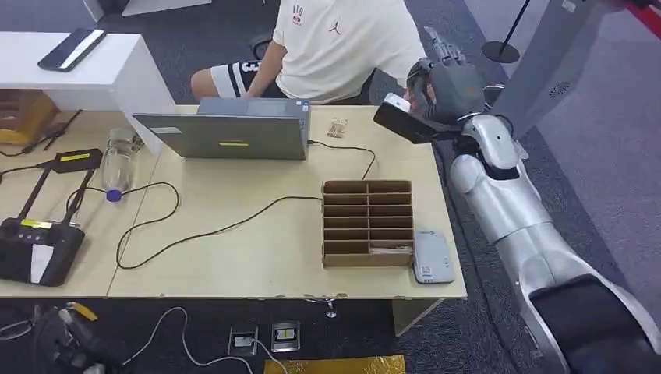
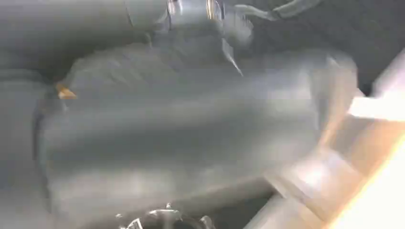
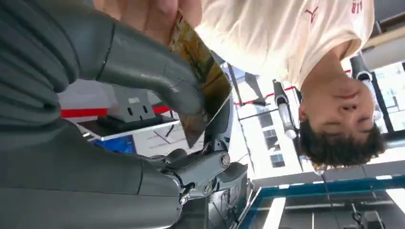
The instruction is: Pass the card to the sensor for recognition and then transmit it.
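A: One silver arm, the robot's right, rises past the right edge of the pale wooden worktop (image 1: 234,257). Its dark grey right hand (image 1: 444,86) is lifted beyond the far right corner, fingers pointing up.

B: Where is the card?

A: In the right wrist view, a thin card with a yellow-brown printed face (image 3: 203,78) is pinched between the thick grey thumb and the darker fingers. A person's fingers (image 3: 153,12) touch the card's other end. That person, in a cream T-shirt (image 1: 343,47), sits behind the far edge of the worktop.

B: And the sensor?

A: A small flat white card reader with rounded corners (image 1: 433,255) lies near the front right corner, just beside a brown cardboard sorting box with slotted compartments (image 1: 367,222). The card is well apart from it, up in the air.

B: What else is on the worktop?

A: An open grey laptop (image 1: 234,132) stands near the far edge, with a black cable (image 1: 210,230) trailing across the middle. A clear plastic bottle with a blue cap (image 1: 117,164) lies toward the left, and a black device with antennas (image 1: 35,245) sits at the front left.

B: The left hand?

A: The left wrist view is blurred grey; I cannot tell how that hand is set.
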Available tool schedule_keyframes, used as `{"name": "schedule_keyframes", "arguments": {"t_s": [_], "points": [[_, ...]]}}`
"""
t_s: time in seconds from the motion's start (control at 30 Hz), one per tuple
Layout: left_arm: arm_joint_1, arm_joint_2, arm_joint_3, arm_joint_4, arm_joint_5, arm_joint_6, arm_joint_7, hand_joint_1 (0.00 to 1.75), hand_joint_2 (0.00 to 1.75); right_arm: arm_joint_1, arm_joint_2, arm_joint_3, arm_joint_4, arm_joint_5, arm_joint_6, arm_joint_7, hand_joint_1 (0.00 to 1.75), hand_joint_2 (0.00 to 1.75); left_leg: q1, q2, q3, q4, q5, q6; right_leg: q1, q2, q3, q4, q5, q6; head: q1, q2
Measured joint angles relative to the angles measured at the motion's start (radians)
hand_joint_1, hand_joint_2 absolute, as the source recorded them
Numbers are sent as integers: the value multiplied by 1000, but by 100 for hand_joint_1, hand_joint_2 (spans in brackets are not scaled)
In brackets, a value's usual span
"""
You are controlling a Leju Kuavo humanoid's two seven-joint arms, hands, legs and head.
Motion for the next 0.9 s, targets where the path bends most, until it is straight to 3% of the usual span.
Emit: {"name": "schedule_keyframes", "arguments": {"t_s": [0.1, 0.13, 0.23, 0.33, 0.37, 0.4, 0.43, 0.47, 0.83, 0.9], "points": [[-3, 34, -39, 13, 31, 31, -10, 0, 0, -17, 30, 15, 66, -1, -6, -2, 175, 175, 0, 0, 0, 0, 0, 0, 0, 0, 0, 0, 0, -1, 0, 0], [0, 29, -48, 14, 52, 50, -42, 0, 0, -21, 35, 18, 87, -3, -6, -5, 175, 175, 0, 0, 0, 0, 0, 0, 0, 0, 0, 0, 0, -1, 1, 0], [33, -32, -49, 20, 52, 71, -215, 0, 0, -18, 38, 22, 119, -14, -9, -26, 175, 175, -3, 0, 0, 0, 0, 0, -3, 0, 0, -2, 0, 0, 0, 0], [54, -84, -50, 29, 29, 72, -245, 0, 0, -18, 38, 26, 147, -17, -9, -29, 175, 175, -4, 0, 0, 0, 0, 0, -4, 0, 0, -3, 0, 0, 2, 0], [60, -96, -50, 31, 13, 72, -240, 0, 0, -17, 39, 29, 154, -19, -9, -26, 152, 175, -4, 0, 0, 0, 0, 0, -4, 0, 0, -4, 0, 1, 2, 0], [63, -103, -49, 31, -3, 73, -230, 0, 0, -17, 39, 30, 159, -22, -9, -24, 58, 175, -4, 0, 0, 0, 0, 1, -4, 0, 0, -4, 1, 1, 1, 0], [65, -109, -47, 31, -18, 73, -220, 0, 0, -16, 39, 31, 167, -24, -11, -24, 58, 175, -4, 0, 0, 0, 0, 1, -4, 0, 0, -4, 1, 1, 1, 0], [66, -111, -45, 31, -25, 73, -214, 0, 0, -15, 39, 32, 172, -24, -12, -24, 0, 175, -4, 0, 0, 0, 0, 1, -4, 0, 0, -4, 1, 1, 1, 0], [91, -165, 10, 27, -194, 73, -179, 0, 0, -8, 19, 40, 201, -110, -113, -38, 0, 175, -3, 1, 0, 0, 0, 1, -3, 1, 0, -4, 1, 1, 1, 0], [96, -156, 19, 19, -204, 73, -83, 0, 0, -9, 4, 30, 201, -135, -131, -45, 0, 175, -3, 1, 0, 0, 0, 1, -3, 1, 0, -3, 1, 1, 1, 0]]}}
